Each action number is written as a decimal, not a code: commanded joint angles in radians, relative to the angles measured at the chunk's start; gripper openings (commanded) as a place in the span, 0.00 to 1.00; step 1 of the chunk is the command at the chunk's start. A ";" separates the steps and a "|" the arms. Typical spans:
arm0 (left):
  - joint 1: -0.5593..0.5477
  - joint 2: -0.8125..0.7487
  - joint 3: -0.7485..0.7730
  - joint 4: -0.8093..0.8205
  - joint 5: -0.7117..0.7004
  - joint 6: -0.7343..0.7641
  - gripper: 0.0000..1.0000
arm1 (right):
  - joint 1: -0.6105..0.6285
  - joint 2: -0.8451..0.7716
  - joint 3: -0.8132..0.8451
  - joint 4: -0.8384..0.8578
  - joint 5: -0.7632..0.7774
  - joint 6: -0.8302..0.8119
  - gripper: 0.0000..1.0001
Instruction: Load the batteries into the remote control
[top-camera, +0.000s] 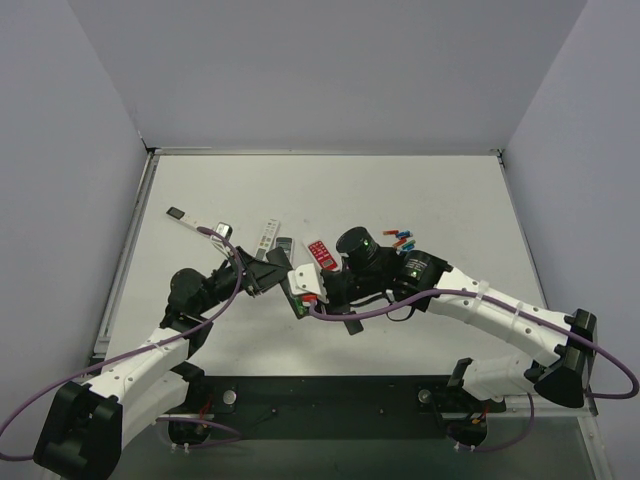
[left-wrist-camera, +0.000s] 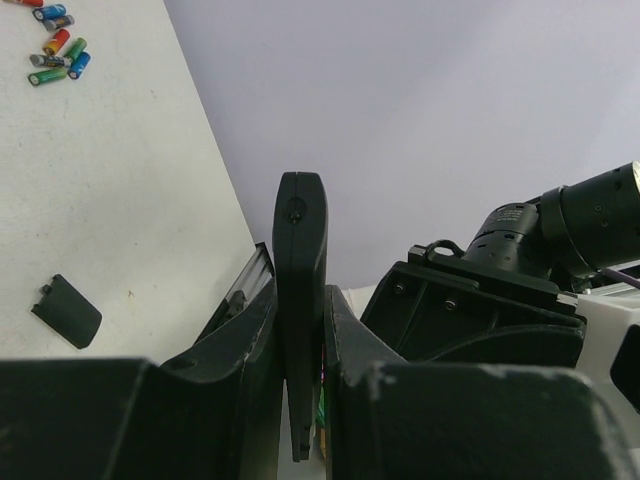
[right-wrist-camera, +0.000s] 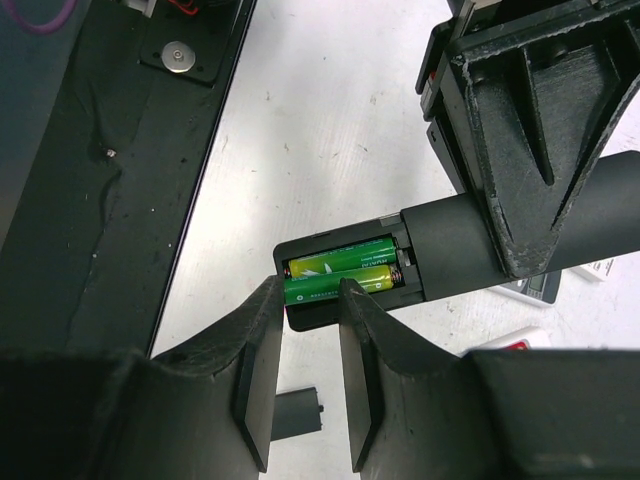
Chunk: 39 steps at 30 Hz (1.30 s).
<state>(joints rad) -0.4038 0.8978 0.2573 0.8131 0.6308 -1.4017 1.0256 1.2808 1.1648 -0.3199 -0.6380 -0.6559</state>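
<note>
remote control (right-wrist-camera: 445, 245): held above desk (left-wrist-camera: 120, 180), back compartment open
batteries (right-wrist-camera: 340, 275): two green, seated in compartment; others loose on desk
left claw (left-wrist-camera: 300, 300): pinched on remote control
right claw (right-wrist-camera: 308, 292): slightly spread, tips at compartment edge

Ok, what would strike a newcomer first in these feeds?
Two green batteries sit in the open compartment of the remote control, centre of the overhead view. The left hand is shut on its dark body; the right hand hovers open at the compartment end. The detached battery cover lies on the table.
</note>
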 joint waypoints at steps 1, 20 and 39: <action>-0.001 -0.034 0.065 0.078 0.010 -0.048 0.00 | 0.013 0.046 -0.008 0.005 0.070 -0.028 0.24; -0.020 -0.060 0.073 0.127 -0.006 -0.140 0.00 | 0.037 0.135 -0.008 0.073 0.238 -0.040 0.19; -0.015 -0.089 0.077 -0.053 -0.031 0.076 0.00 | 0.050 0.086 -0.016 0.133 0.273 0.090 0.21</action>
<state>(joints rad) -0.3954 0.8692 0.2562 0.6827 0.5320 -1.3651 1.0687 1.3716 1.1683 -0.1772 -0.3958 -0.6434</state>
